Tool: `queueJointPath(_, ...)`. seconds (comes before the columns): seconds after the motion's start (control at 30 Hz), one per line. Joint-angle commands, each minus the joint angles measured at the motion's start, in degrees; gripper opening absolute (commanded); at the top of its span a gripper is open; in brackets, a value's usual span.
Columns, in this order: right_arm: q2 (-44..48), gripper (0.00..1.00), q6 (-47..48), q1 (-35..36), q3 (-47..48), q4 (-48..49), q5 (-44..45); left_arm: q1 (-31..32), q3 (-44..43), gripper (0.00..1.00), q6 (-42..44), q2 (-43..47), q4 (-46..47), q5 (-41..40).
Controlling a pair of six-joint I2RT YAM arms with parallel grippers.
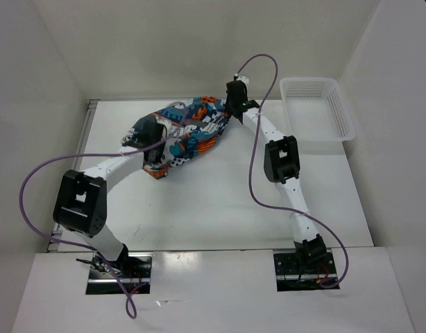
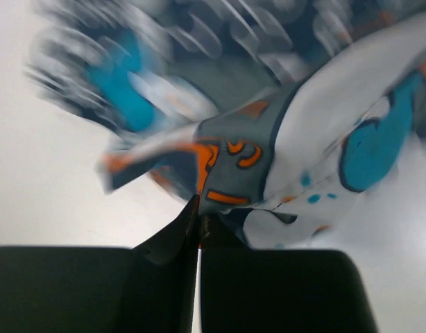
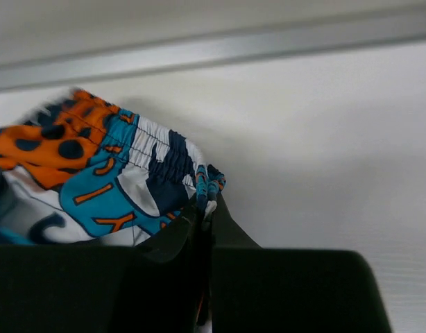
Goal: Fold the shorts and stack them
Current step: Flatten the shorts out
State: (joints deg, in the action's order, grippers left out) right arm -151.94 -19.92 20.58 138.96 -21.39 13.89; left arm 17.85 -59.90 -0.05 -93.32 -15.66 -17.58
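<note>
White table (image 1: 220,201) enclosed by pale walls on the left, right and far sides; both arms bolted at the near edge

Left arm (image 1: 81,201) reached forward and toward the centre, its elbow housing low on the left side. Right arm (image 1: 282,159) ran up the right half of the table and bent leftward at the far end.

Left gripper (image 1: 157,154) sat at the near-left end of the shorts (image 1: 192,132). Left wrist view: jaws pressed fully together, with a fold of the shorts (image 2: 268,152) pinched at the tips of the left gripper (image 2: 199,223). The cloth beyond the tips was motion-blurred, so the exact edge held could not be made out.

Shorts lay bunched in a loose diagonal heap on the far-centre part of the table, running from near-left to far-right, with the patchwork print of teal, orange, white and dark grey visible.

Right gripper (image 1: 232,114) was at the far-right end of the heap. Right wrist view: right gripper (image 3: 202,208) had its jaws closed, clamped on the gathered waistband of the shorts (image 3: 95,173), beside a short teal-and-orange cord end. Bare table lay beyond, then a grey strip along the far edge.

White mesh basket (image 1: 341,111) stood at the far-right corner, well apart from the shorts, with nothing visible inside
</note>
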Motion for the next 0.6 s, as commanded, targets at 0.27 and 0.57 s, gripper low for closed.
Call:
queueJointPath(0.27, 25.4, 0.00, 9.0, 0.1, 23.1, -2.4, 5.1, -12.3, -35.5, 0.00, 0.1, 4.6, 7.8, -9.0)
queueJointPath(0.57, 55.9, 0.00, 15.9, 0.1, -21.1, -2.3, -5.3, -13.5, -22.6, 0.00, 0.1, 20.2, 3.1, -10.8)
